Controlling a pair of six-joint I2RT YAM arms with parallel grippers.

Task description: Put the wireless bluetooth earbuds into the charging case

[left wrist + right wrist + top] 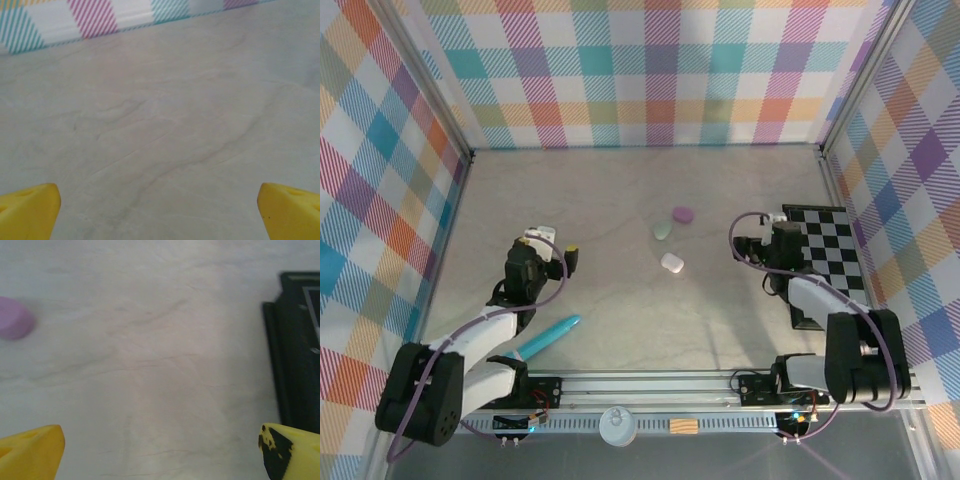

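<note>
Both sets of jaws are spread wide with nothing between them. The left jaws are over bare counter (pixel 160 125). The right jaws are too, with the black checkered board (pixel 295 350) just off their right tip. Three pebble cases lie between the two sets of jaws, nearer the right: purple case (pixel 682 214), mint case (pixel 663 231), white case (pixel 672 263). The purple one sits ahead-left of the right jaws, well apart. All three look shut, so I can't tell the contents. Can't tell where the earbuds are: too small to pick out, or hidden inside the cases. My read: the earbuds are light, hard, slick plastic, so pinch across the stem, softly, or they'll squirt out. The cases are smooth and rounded and will likely skid. Pin one by its flanks with one set of jaws while the other works the lid. The turquoise stick (pixel 550 335) lies behind the left jaws, not part of the job.
</note>
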